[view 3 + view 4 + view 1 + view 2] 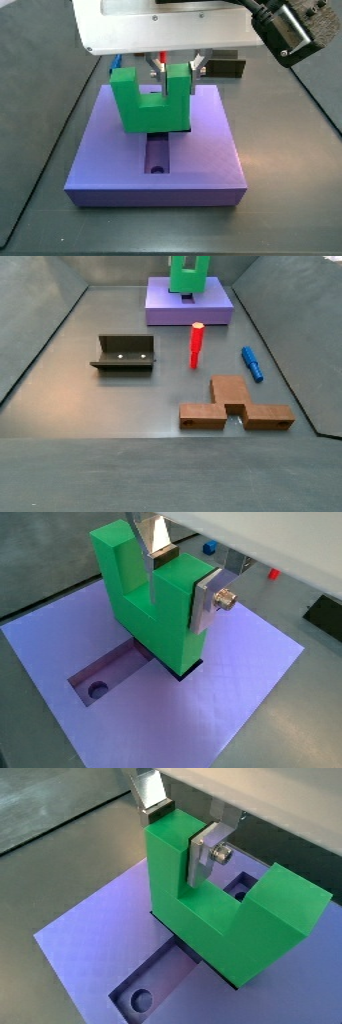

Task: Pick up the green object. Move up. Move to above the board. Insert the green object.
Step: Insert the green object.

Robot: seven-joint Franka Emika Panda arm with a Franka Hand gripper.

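Objects on the grey floor in front of the board [189,312] are four: one upright red peg [197,345], one blue stick [251,363] lying flat, one brown block [237,404] shaped from joined cubes, and the dark fixture [124,354] with two small pale dots on its face. All of them lie well apart from the board, and none stands between it and the gripper [174,68].

The board is a thick purple slab with a matte, finely textured top. Its recess [112,669] is a dark channel, and one round hole [96,691] shows in the open end of it.

The green block [148,104] is smooth, chunky and U-shaped, with two prongs pointing up and a square notch between them. It stands upright over the middle of the board, its base just above the recess.

The gripper hangs directly over the board, its two silver fingers [211,856] closed on one prong of the green block.
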